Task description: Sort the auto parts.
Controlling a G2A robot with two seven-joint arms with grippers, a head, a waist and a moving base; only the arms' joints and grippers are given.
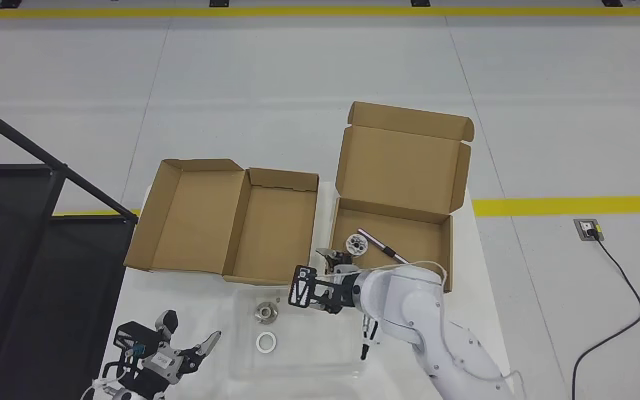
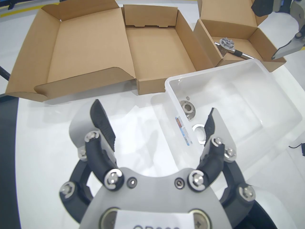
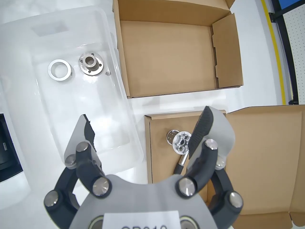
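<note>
1. Saw the left claw (image 1: 192,335) spread wide and holding nothing, poised above the worktop (image 1: 190,295) at 9 o'clock of a clear tub (image 2: 209,70).
2. Saw the right claw (image 3: 146,117) parted as well and empty, hanging over the gap between the tub's 12 o'clock rim and the right box (image 1: 400,262). Noted one finger above the tub and the other above the box.
3. Found two metal parts lying flat inside the tub, toward its 9 o'clock end: a flanged hub (image 3: 90,63) and, at 6 o'clock of it, a plain ring (image 3: 59,70). Noted them close together but not touching.
4. Found the left box (image 1: 270,235) at 12 o'clock of the tub, open, with its lid spread flat toward 9 o'clock.
5. Found the right box at 3 o'clock of the left box, open, with its lid thrown back toward 12 o'clock.
6. Spotted a spoked disc (image 3: 181,141) inside the right box, toward its 9 o'clock wall, with a thin rod (image 2: 239,53) with a dark grip just beside it at 3 o'clock. Could not tell whether disc and rod touched.
</note>
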